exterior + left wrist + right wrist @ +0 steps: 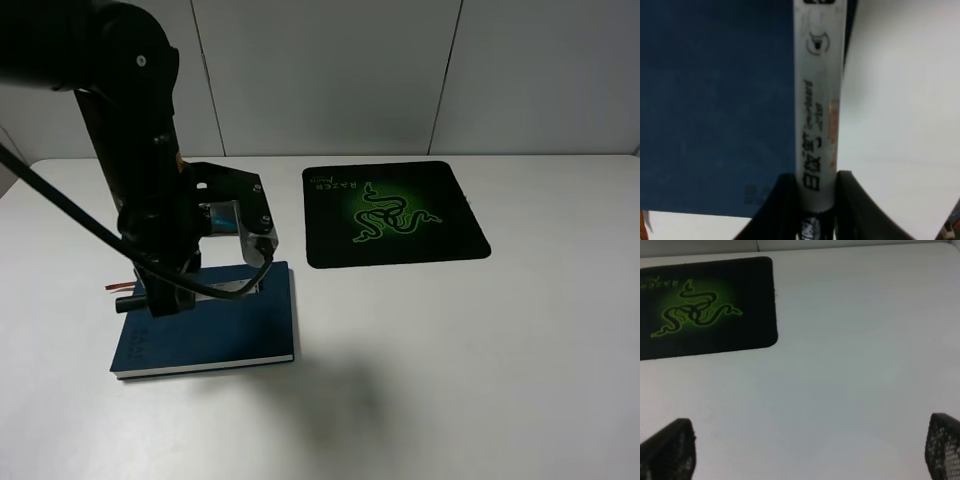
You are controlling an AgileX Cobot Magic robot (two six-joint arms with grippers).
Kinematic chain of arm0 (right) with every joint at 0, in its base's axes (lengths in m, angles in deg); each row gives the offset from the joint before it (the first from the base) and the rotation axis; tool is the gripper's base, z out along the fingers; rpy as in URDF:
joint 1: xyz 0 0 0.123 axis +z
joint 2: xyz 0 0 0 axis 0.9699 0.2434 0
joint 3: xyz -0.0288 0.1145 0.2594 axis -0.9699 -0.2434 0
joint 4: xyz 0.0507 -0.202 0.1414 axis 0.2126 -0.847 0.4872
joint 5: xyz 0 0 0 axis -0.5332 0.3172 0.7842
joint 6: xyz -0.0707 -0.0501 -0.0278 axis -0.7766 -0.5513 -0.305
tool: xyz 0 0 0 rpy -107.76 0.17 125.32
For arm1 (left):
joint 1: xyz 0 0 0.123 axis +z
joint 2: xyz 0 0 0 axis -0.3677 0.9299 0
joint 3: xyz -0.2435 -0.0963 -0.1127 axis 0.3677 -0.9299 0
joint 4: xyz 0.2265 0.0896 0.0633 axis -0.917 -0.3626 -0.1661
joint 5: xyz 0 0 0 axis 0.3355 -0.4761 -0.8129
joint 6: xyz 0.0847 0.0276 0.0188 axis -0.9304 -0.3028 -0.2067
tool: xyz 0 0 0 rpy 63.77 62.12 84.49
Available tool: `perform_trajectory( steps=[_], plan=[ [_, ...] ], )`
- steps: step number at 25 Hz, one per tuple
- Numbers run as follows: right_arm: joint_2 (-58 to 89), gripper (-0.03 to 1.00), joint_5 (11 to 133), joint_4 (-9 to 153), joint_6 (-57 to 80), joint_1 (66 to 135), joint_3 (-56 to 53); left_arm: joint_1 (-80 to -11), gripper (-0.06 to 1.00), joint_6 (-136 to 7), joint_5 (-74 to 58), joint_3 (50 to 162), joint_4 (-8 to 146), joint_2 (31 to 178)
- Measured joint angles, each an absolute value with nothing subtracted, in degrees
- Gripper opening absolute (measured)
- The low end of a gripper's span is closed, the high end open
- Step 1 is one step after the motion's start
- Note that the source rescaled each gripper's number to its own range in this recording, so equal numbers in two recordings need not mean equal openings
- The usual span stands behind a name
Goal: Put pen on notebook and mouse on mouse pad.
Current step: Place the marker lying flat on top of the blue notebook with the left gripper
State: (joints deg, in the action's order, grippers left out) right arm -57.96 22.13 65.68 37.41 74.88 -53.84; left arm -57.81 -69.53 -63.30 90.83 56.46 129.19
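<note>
Over one edge of the notebook (715,100), the left end effector (816,190) pinches the white pen (817,100) by one end. The right end effector (810,450) hangs spread wide above the worktop (865,350), near the mouse pad (705,305).

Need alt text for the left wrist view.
The left gripper is shut on a slim white pen with black lettering, held along the edge of a dark navy-blue hardcover notebook. A bare white tabletop fills the other side.

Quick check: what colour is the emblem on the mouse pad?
Bright green, on the black mouse pad; the emblem shows best in the exterior high view.
</note>
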Motion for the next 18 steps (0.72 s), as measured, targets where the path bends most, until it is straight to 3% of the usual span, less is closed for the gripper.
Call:
perform_trajectory(
  steps=[18],
  plan=[
    [-57.96,1.0,22.13,65.68,37.41,74.88,-53.84,-50.82,0.0,-72.41,-55.39,88.09,56.42,129.8]
  ],
)
